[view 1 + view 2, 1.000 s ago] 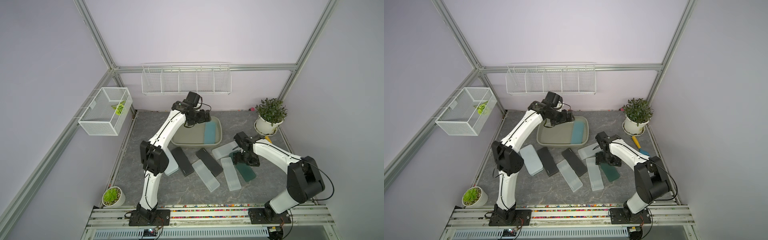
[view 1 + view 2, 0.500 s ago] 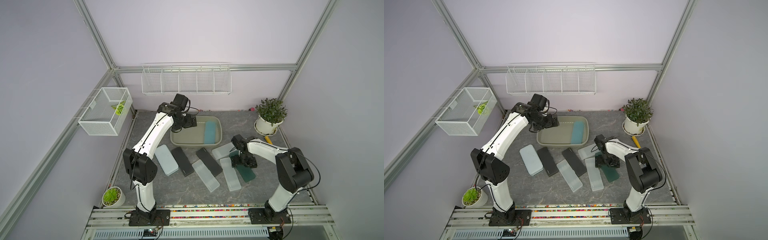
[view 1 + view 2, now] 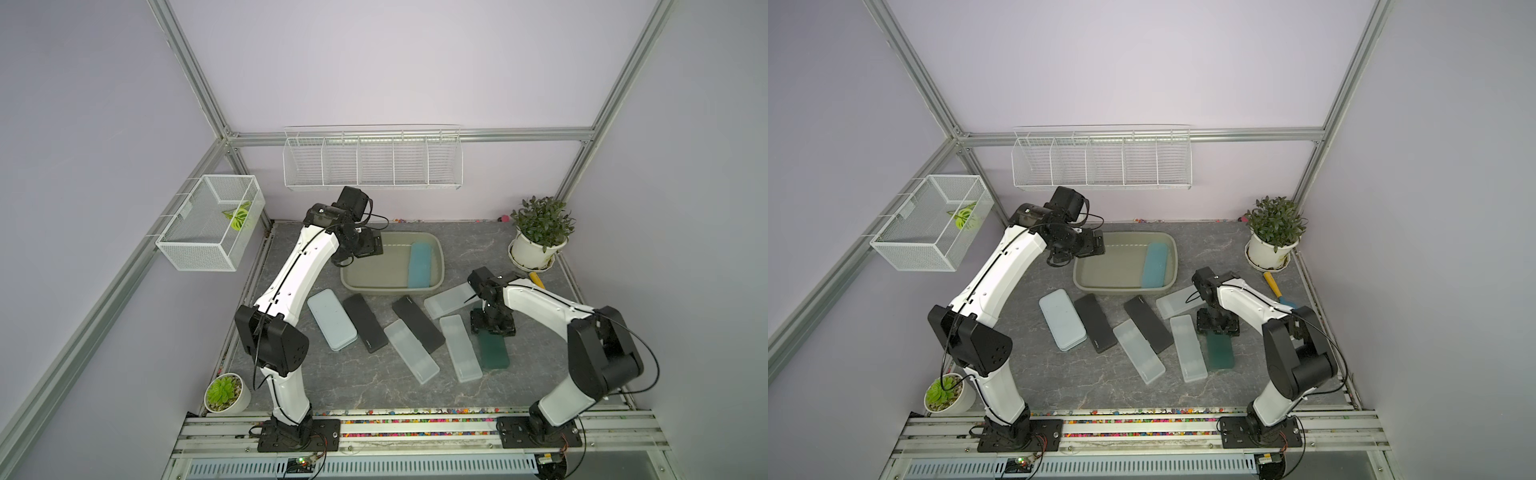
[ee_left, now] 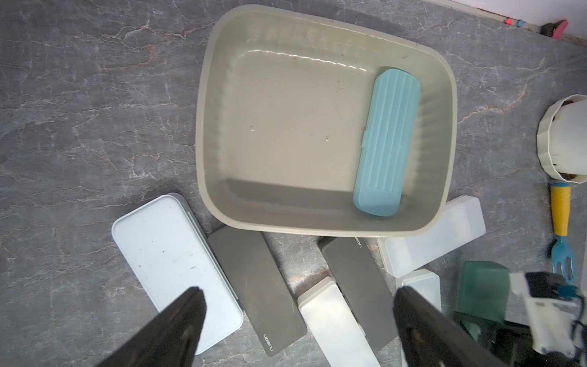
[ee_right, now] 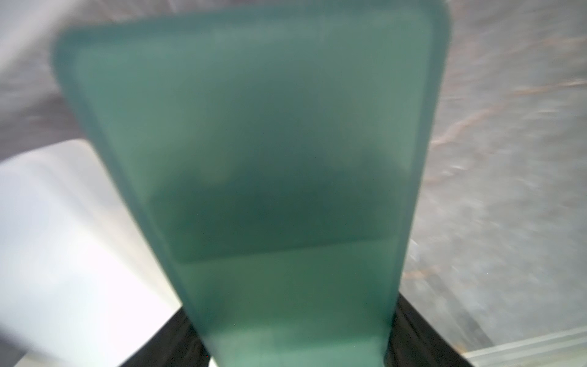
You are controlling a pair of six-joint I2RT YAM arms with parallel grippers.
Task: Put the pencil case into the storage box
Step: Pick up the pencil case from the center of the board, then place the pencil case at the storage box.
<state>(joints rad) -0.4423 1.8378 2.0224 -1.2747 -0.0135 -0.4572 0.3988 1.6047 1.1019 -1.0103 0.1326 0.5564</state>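
Right gripper [image 3: 492,326] straddles the middle of the dark green pencil case [image 3: 493,352], a black finger [image 5: 422,343] down each long side; whether it pinches yet I cannot tell. Held near its middle, the case should lift fairly balanced; it might still drag the frosted case [image 3: 460,348] just beside it. It sticks out on both sides of the gripper, its far end tipped up, well apart from the storage box [image 3: 374,288]; the left gripper [image 4: 298,295] hangs wide open, empty.

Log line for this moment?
left gripper open, empty | right gripper astride green pencil case, grip unclear | blue pencil case in storage box
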